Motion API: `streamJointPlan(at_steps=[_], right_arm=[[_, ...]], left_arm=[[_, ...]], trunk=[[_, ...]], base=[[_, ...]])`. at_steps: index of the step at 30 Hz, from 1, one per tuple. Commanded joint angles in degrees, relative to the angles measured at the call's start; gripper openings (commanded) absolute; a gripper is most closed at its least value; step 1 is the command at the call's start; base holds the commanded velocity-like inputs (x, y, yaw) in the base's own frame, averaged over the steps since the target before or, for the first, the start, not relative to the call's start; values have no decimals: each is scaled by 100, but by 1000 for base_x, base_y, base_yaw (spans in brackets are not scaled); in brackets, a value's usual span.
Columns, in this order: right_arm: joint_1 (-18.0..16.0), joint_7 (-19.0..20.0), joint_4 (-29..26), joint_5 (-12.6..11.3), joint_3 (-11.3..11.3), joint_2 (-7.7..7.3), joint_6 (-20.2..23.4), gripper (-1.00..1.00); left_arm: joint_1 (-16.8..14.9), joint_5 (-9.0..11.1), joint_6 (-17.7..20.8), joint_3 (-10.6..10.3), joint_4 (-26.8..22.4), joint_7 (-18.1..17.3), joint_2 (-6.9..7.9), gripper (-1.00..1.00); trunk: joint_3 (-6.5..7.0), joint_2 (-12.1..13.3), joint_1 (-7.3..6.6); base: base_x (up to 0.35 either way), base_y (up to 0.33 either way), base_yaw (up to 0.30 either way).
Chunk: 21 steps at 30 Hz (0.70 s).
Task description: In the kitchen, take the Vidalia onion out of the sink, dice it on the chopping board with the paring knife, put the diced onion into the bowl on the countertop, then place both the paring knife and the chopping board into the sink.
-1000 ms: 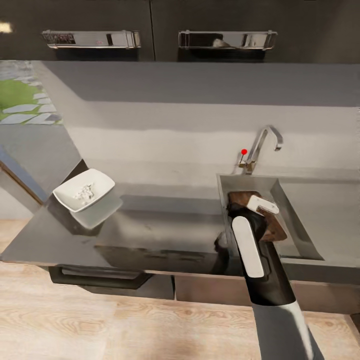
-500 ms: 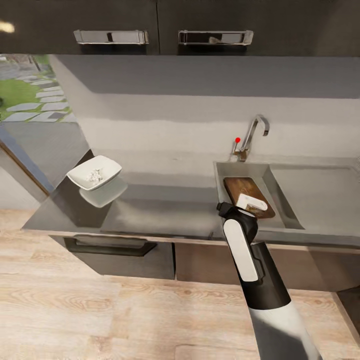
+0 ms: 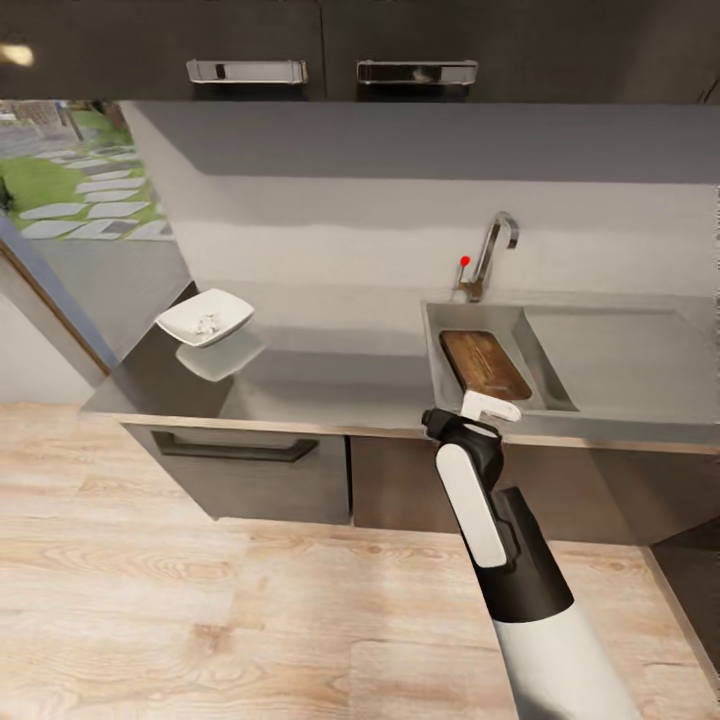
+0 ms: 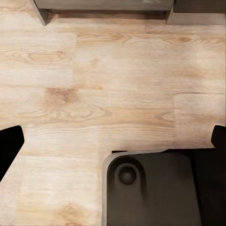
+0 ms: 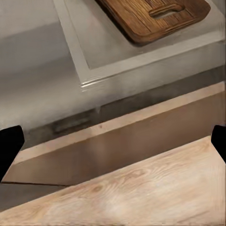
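Brown chopping board (image 3: 486, 364) lies in the sink (image 3: 436, 345), partly hidden by the released right end effector (image 3: 490, 407).

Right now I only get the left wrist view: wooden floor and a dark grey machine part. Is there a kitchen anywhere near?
Observer: Yes. In the head view, a dark grey countertop with a steel sink stands just ahead.
Operator: Is anything in that sink?
Observer: A brown chopping board lies inside the basin, its slot handle toward the robot.
Operator: And what is the other pincer doing?
Observer: The right pincer hangs open and empty at the countertop's front edge, just in front of the sink.
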Motion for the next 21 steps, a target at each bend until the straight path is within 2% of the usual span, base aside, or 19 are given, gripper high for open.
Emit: streamJointPlan(at_steps=[1,7,14,16,18,20,21], right_arm=[[-5,22,34,-40,9,1,25,100],[4,421,200,-21,13,1,3,100],[15,596,642,-20,13,1,-108,100],[16,808,980,-20,13,-40,-426,100],[16,1072,1326,-14,13,-149,-771,100],[16,1490,1894,9,13,-288,-1207,100],[16,2174,2974,163,13,-442,-1861,100]], left_arm=[[4,39,-6,-49,-13,21,5,100],[5,39,-6,-41,61,22,5,100],[5,39,-6,-40,82,16,5,100],[5,39,-6,-40,83,15,5,100],[5,39,-6,-40,83,14,5,100],[4,39,-6,-40,83,14,5,100],[5,39,-6,-40,83,14,5,100]], trunk=[[-9,-11,0],[-9,-11,0],[-9,-11,0],[-9,-11,0],[-9,-11,0],[-9,-11,0],[-9,-11,0]], base=[[-336,0,0],[-336,0,0],[-318,0,0],[-122,0,0],[-55,0,0],[-26,0,0],[-5,0,0]])
